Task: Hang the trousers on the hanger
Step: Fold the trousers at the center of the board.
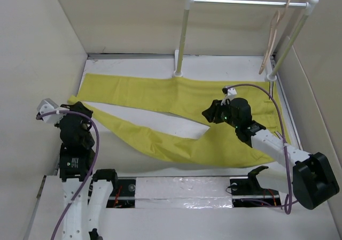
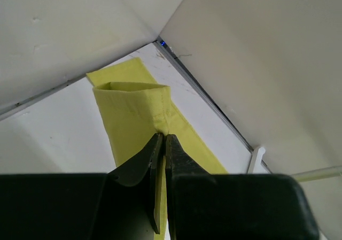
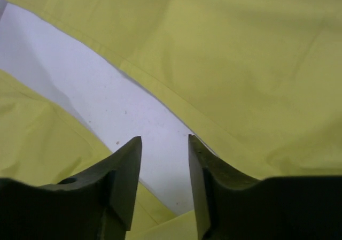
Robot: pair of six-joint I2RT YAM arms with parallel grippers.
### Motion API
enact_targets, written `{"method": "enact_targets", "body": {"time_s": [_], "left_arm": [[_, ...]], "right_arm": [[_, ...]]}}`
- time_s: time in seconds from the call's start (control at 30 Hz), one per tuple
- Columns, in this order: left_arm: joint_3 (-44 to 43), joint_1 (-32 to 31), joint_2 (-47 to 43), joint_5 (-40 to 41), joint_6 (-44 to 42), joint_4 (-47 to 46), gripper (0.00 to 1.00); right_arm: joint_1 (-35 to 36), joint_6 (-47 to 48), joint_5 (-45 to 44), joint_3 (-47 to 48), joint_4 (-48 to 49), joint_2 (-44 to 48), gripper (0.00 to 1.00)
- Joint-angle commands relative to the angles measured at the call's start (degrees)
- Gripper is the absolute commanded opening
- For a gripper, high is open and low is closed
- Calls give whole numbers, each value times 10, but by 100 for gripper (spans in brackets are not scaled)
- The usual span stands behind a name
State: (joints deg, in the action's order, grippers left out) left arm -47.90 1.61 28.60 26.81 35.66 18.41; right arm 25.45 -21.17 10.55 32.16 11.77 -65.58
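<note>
The mustard-yellow trousers lie spread on the white table, legs pointing left, waist end at the right. My left gripper is shut on the hem of the near leg, with cloth pinched between its jaws. My right gripper is open and empty, hovering low over the crotch where the two legs part; bare table shows between its jaws. The pale wooden hanger hangs from the rail at the back right.
A white rail rack with two posts stands at the back; its left post base sits by the far leg. Pale walls close in on left, back and right. A foil-covered strip lies near the arm bases.
</note>
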Motion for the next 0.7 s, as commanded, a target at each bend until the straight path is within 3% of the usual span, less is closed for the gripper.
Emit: {"method": "enact_targets", "body": {"time_s": [0.0, 0.23, 0.37, 0.43, 0.53, 0.6, 0.67], "left_arm": [[-45, 2, -14, -11, -43, -47, 0], [-77, -20, -26, -3, -50, -45, 0], [-63, -20, -53, -34, -41, -63, 0], [-68, -20, -52, -53, -44, -61, 0], [-59, -26, -54, -72, -45, -51, 0], [-36, -34, -64, -81, -45, -53, 0], [-19, -52, -82, -79, -45, -53, 0]], "right_arm": [[-5, 10, -10, -2, -11, 9, 49], [-25, 2, -109, -14, -81, 76, 71], [-99, -45, -185, -25, -101, 85, 59], [-143, -64, -162, -25, -114, 79, 35], [-218, -80, -106, -45, -90, 63, 12], [-269, -83, -70, -51, -96, 56, 1], [-303, -85, -69, -61, -110, 55, 0]]}}
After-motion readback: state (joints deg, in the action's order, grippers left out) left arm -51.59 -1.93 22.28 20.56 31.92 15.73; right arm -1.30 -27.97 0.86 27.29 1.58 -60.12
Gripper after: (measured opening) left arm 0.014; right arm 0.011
